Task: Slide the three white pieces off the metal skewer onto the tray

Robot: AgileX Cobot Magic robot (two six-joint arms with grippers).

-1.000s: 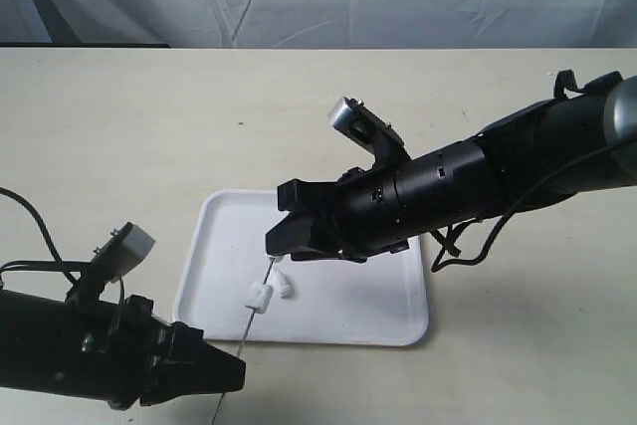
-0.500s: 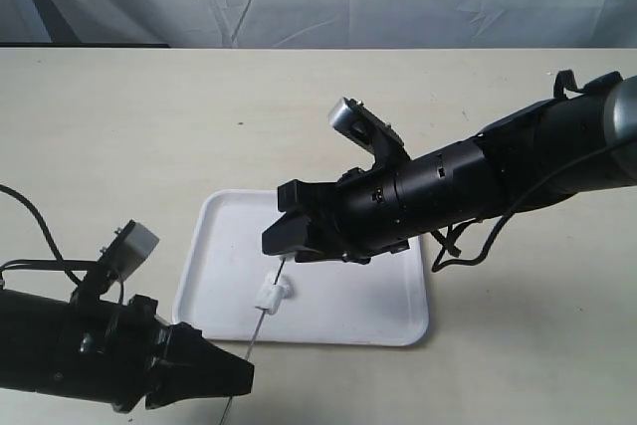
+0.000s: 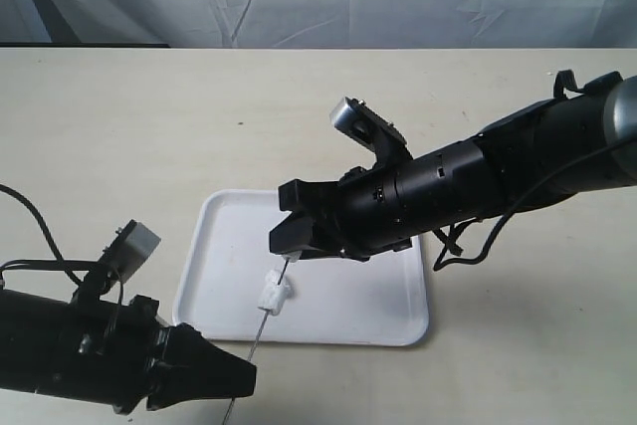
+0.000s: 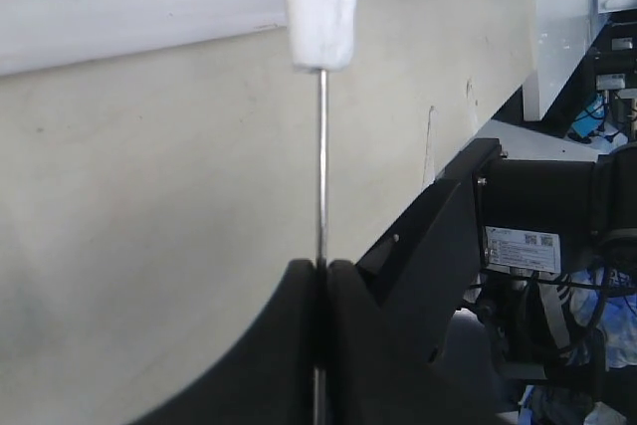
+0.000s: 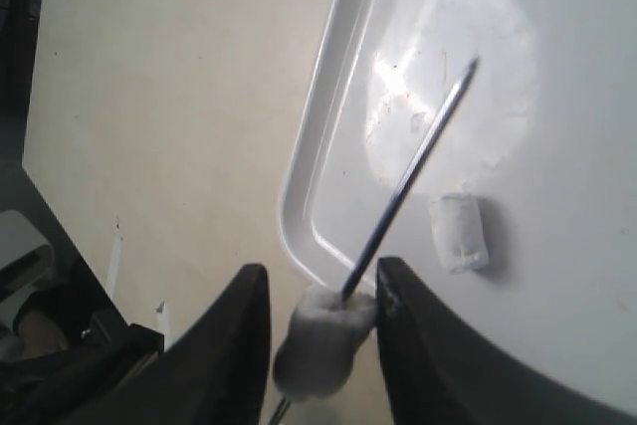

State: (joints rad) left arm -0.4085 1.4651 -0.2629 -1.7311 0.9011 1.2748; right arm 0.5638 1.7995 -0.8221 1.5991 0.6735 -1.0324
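The metal skewer (image 3: 261,320) slants up from the bottom left over the tray (image 3: 368,311). My left gripper (image 3: 244,378) is shut on its lower end, as the left wrist view shows (image 4: 320,271). A white lump (image 3: 272,293) sits threaded on the rod (image 5: 408,181); I cannot tell if it is one piece or two. My right gripper (image 3: 284,244) is open, with its fingers on either side of that lump (image 5: 323,337). The skewer's bare tip points over the tray. One loose white piece (image 5: 460,233) lies on the tray beside the rod.
The tray's near-left rim (image 5: 304,181) lies just under the skewer, with beige table (image 3: 119,146) all round. The right arm's thick black body (image 3: 478,181) reaches in from the right over the tray's far side. A grey cloth hangs behind the table.
The left gripper has pushed slightly right and forward, carrying the skewer and its white lump toward the right gripper's fingers. The right gripper has barely moved.
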